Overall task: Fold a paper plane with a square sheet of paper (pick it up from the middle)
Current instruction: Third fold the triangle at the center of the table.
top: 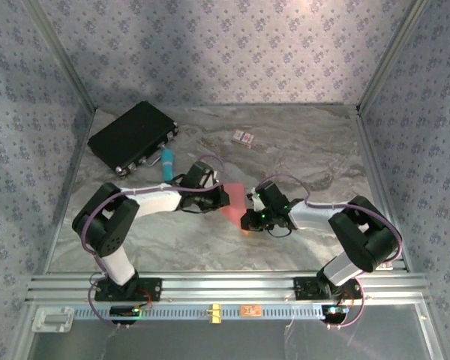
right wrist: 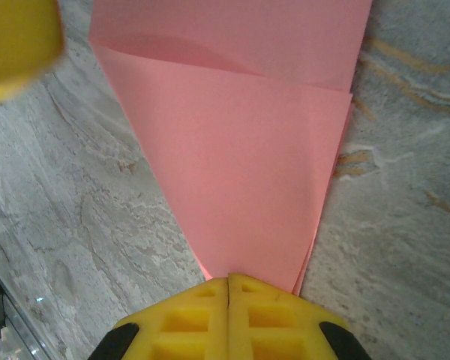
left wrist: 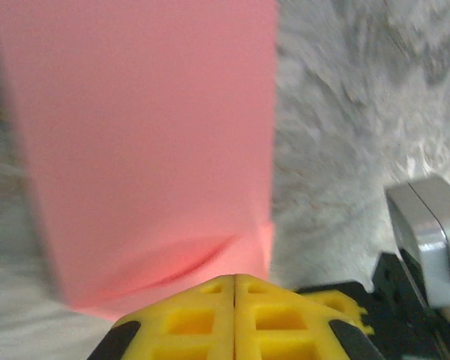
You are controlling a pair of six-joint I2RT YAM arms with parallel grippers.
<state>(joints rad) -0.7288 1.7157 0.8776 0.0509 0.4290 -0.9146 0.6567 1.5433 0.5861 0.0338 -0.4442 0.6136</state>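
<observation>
Mid-fold: salmon-pink sheet (top: 235, 201) pinched by the right gripper only at the centre of the top view, sharper creases apparently next.

At upper left, black case (top: 133, 139) and teal marker (top: 167, 163) just beyond the left arm, small patterned card (top: 242, 138) farther back, all apart from the paper. Left gripper (top: 220, 196) closed but empty above the sheet's left edge, a fold's open edge just beyond the yellow fingertips (left wrist: 195, 319). Right gripper (top: 250, 219) clamped on the narrow end, folded layers tapering into it at the bottom of the right wrist view. Probably calls for pinning one side flat while pressing the crease along the taper. Bare marbled table (top: 307, 150) to the right and toward the bottom of the frame; enclosure walls (top: 232, 45) well apart.
</observation>
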